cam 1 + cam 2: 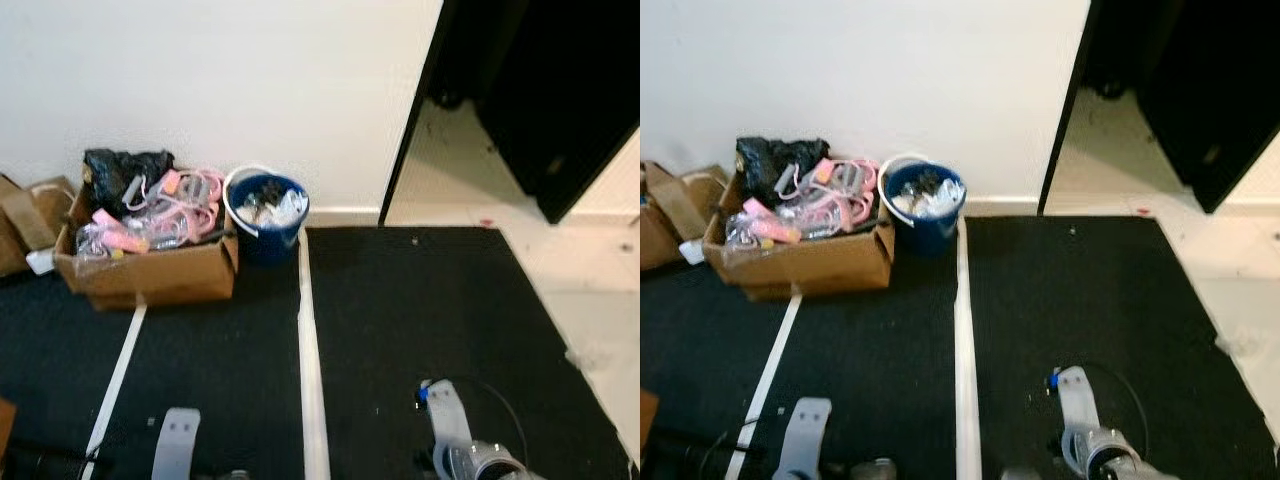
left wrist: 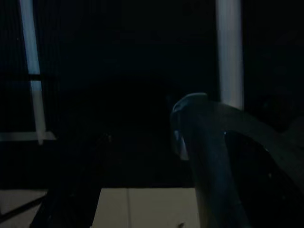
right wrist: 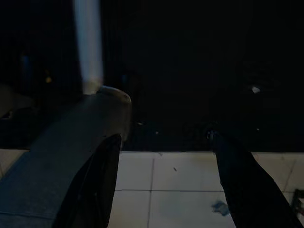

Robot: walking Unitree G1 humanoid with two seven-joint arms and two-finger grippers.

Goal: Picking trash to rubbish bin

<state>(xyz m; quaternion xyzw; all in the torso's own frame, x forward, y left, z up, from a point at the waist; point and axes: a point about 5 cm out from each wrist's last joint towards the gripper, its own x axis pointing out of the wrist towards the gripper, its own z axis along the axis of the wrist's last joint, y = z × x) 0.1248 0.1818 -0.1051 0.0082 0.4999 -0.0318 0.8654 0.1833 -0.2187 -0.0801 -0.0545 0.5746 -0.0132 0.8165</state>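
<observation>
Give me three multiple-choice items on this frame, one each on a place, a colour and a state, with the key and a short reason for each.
1. Where does the bucket stand?
A. Against the wall, beside the cardboard box
B. Inside the dark doorway
C. In the middle of the black mat

2. What colour is the bucket's body?
A. Red
B. Blue
C. Green

3. How full is the cardboard box?
A. Empty
B. Sealed with its flaps taped down
C. Open and heaped with pink and clear wrappers and a black bag

Key: 1 A, the head views show the bucket at the foot of the white wall, right next to the box. 2 B, its wall is blue under a pale rim. 3 C, the box's flaps are open and the clutter rises above its edge.
</observation>
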